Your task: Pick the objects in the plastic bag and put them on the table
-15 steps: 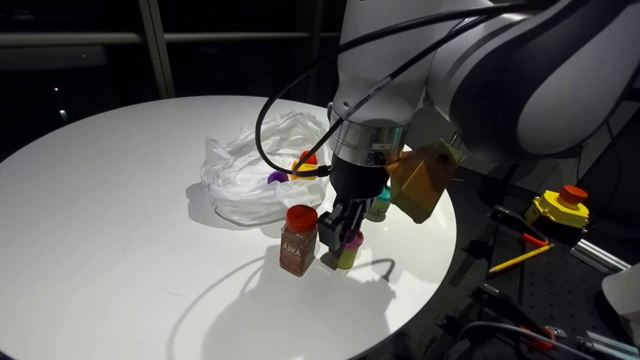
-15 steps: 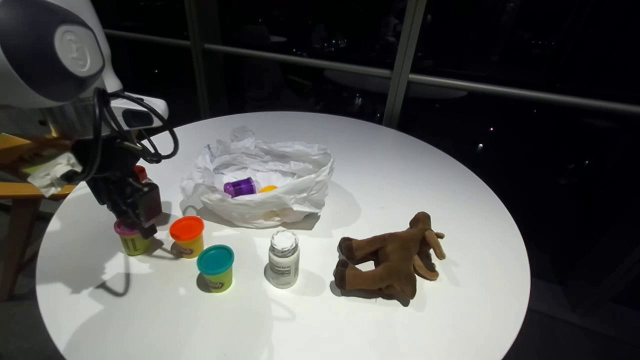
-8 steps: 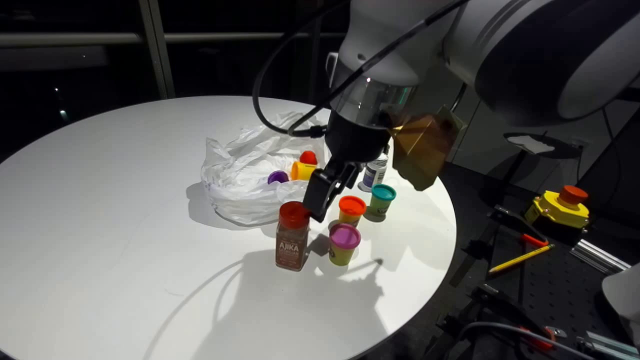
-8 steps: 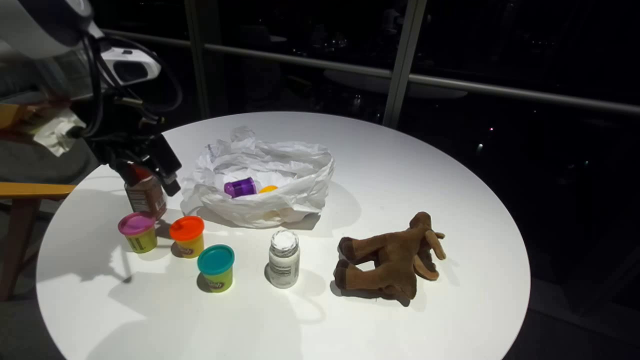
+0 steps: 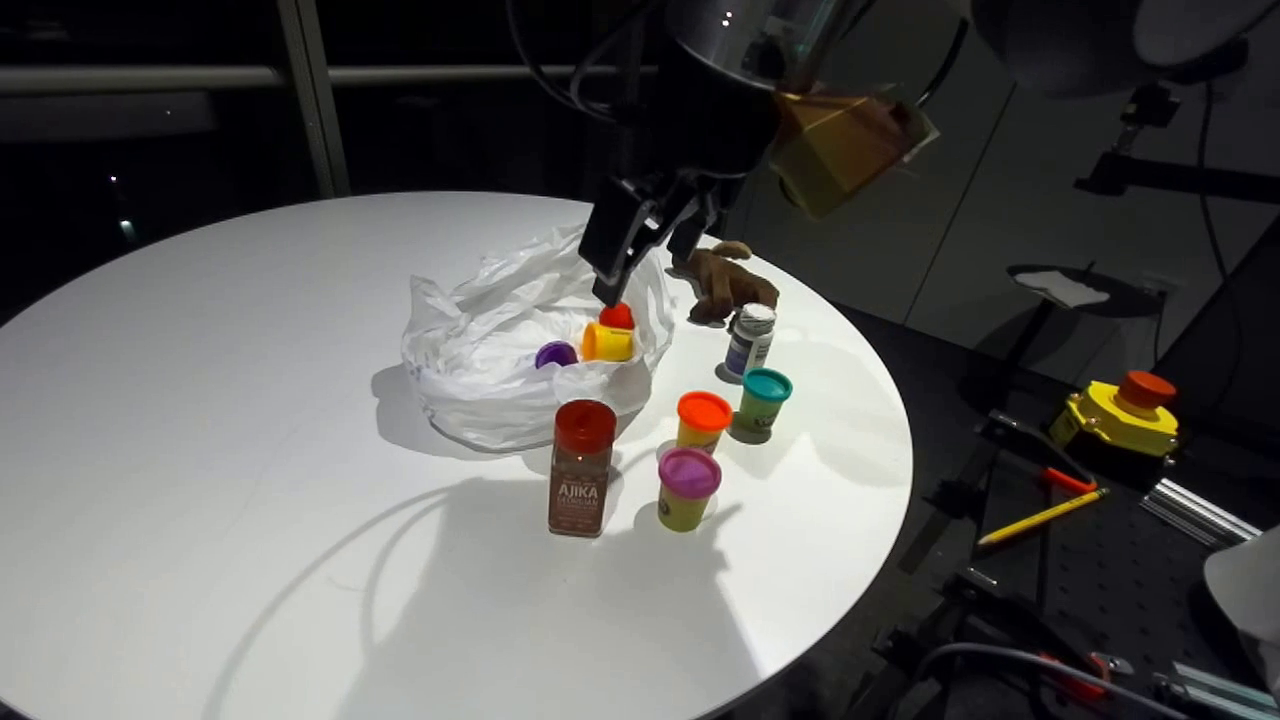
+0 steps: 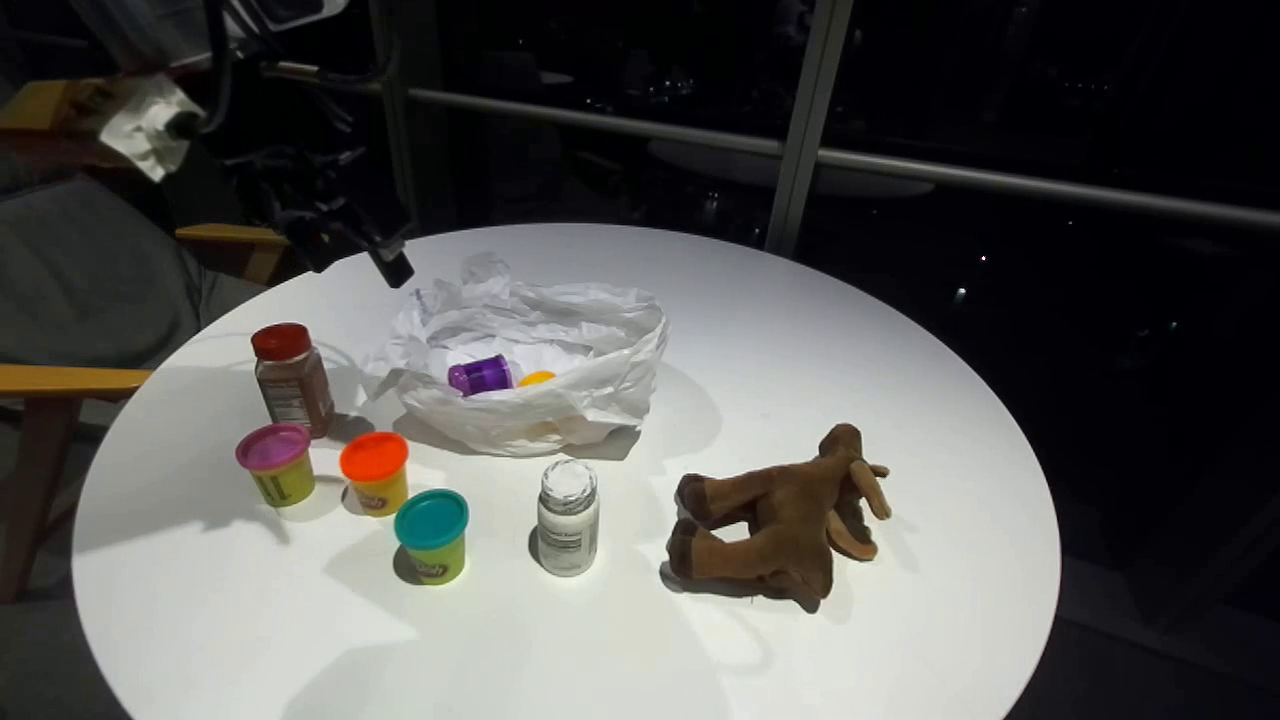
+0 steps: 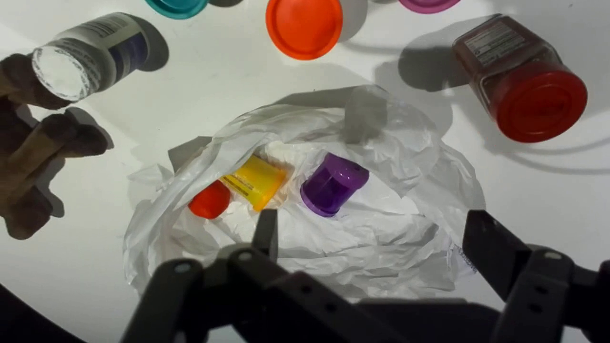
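Note:
The white plastic bag [image 7: 424, 157] lies spread open on the round white table [image 5: 250, 520]. Inside it are a purple cup [image 7: 335, 185], a yellow cup [image 7: 255, 181] and a red piece [image 7: 209, 200]. My gripper [image 7: 373, 216] is open above the bag, its fingers wide apart with nothing between them. On the table outside the bag stand the red-lidded brown jar [image 5: 580, 485], a pink-lidded cup [image 5: 687, 490], an orange-lidded cup [image 6: 376, 475], a teal-lidded cup [image 6: 433, 535] and a small white bottle [image 6: 567, 520]. The brown plush toy [image 6: 775, 520] lies on its side.
The jar and the lidded cups stand close along one side of the bag. Beyond the table edge are a yellow box with a red button [image 5: 1120, 415] and a pencil [image 5: 1042, 518]. A chair [image 6: 100, 270] stands behind the table.
My gripper has come up off the pink-lidded cup, opened wide and moved over toward the bag. That cup stands free on the table. The brown jar has shifted slightly and stands upright.

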Motion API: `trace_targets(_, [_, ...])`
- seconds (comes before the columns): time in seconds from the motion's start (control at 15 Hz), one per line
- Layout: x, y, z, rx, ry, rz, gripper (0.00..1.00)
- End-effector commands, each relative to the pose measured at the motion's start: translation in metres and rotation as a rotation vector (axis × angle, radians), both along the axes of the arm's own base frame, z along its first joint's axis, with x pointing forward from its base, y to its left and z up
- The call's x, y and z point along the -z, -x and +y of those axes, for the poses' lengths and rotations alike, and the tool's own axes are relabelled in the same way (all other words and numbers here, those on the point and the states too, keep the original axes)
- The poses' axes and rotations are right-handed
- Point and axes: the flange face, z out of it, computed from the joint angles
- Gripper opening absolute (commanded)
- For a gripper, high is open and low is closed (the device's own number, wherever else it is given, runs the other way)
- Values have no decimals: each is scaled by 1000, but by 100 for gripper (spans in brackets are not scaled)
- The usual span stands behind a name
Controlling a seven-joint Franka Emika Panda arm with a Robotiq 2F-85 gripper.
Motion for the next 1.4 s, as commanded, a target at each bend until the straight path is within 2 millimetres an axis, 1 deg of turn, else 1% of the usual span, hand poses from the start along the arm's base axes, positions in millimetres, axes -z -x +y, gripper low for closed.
trace_targets(0.0, [-1,-41,-8,0,-50,1,100])
trace_targets(0.07, [1,-50,-9,9,-66,10,100])
trace_targets(0.2, [12,-70,-10,36,-100,47,100])
trace_targets(0.33, [31,-88,-10,62,-124,89,100])
trace_targets(0.6, [78,-115,-13,125,-110,126,100])
trace_targets(0.87, [105,-137,-18,162,-91,115,100])
trace_targets(1.2, [125,-150,-16,204,-108,147,100])
trace_targets(1.27, [128,-151,-16,213,-107,152,90])
trace_targets(1.33, [132,-152,-16,221,-104,162,76])
